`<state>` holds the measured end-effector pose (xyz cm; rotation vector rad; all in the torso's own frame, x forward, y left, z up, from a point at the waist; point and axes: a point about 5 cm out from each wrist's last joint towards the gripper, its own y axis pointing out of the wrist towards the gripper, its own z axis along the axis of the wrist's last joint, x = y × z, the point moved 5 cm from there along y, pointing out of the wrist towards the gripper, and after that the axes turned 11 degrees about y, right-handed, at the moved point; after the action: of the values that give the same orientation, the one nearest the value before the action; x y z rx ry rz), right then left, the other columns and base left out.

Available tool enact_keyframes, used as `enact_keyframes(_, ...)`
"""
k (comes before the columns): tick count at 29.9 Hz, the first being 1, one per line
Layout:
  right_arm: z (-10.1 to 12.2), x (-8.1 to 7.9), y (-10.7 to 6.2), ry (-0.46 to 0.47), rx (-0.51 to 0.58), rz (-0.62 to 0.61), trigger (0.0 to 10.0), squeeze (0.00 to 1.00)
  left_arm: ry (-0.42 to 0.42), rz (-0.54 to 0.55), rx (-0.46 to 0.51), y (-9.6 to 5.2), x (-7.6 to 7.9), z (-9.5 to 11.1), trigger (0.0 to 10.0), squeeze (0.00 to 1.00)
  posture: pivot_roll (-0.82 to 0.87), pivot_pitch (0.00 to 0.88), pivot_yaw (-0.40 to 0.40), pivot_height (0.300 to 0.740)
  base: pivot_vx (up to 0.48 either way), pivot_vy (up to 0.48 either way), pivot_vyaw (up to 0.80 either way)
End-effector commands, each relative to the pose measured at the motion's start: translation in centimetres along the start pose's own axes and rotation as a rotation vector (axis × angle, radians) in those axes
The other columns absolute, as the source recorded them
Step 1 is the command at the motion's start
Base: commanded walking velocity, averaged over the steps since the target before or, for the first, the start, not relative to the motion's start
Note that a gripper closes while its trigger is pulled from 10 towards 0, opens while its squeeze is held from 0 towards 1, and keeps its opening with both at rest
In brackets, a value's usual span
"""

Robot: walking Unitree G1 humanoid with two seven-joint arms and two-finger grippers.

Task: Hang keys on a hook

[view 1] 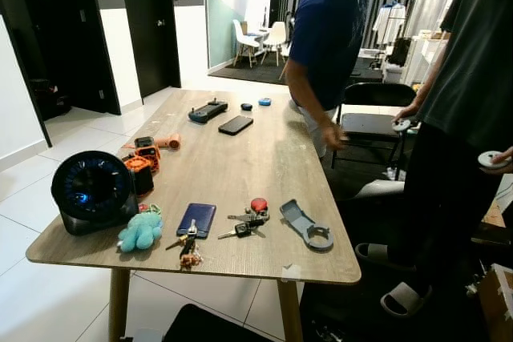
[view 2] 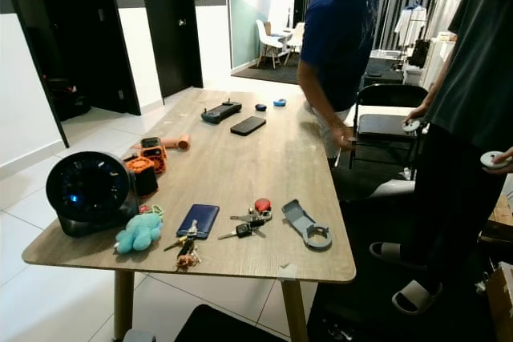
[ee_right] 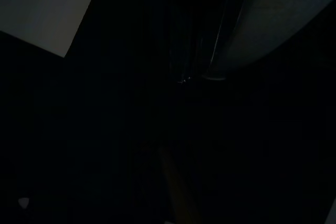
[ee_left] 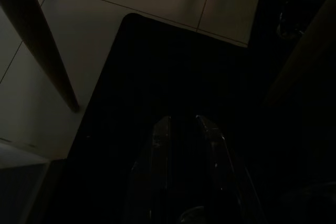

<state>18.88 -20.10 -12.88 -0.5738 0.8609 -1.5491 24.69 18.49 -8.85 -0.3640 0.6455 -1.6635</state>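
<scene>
Keys [view 1: 243,225] on table [view 1: 240,167]; L gripper [ee_left: 182,129] hangs below

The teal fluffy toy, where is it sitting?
In the left eye view the teal fluffy toy lies near the table's front edge on the robot's left, beside the round black fan and left of the blue wallet.

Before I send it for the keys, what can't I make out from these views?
- Right claw: right wrist view too dark to tell.
- Left claw: dim, open or shut unclear.
- Keys: too small to count, ring unclear.
- Second bunch: tangled, tiny.
- Grey hook holder: lying flat, hook itself unclear.
</scene>
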Motion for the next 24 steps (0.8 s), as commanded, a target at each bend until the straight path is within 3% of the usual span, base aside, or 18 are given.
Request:
enact_keyframes(1,-0.3,0.2,-0.1,0.004,-0.009,-0.010,10.0,0.00,0.024,-0.002,-0.017,0.0,-0.3,-0.2,10.0,0.00,0.05,0.018,-0.008,0.740,0.000,0.000,0.00)
enact_keyframes(8,-0.1,0.3,-0.1,0.017,0.000,-0.018,10.0,0.00,0.026,0.000,-0.019,0.0,-0.3,-0.2,10.0,0.00,0.05,0.015,-0.002,0.740,0.000,0.000,0.00)
enact_keyframes(16,1.8,3.8,-0.4,0.075,0.064,-0.133,10.0,0.00,0.028,-0.002,-0.014,0.2,-0.1,0.2,10.0,0.00,0.03,0.013,-0.001,0.740,0.000,0.000,0.00)
enact_keyframes(24,1.0,3.0,-0.4,0.071,0.043,-0.105,10.0,0.00,0.044,-0.016,-0.015,0.0,0.0,-0.1,10.0,0.00,0.04,0.015,-0.003,0.740,0.000,0.000,0.00)
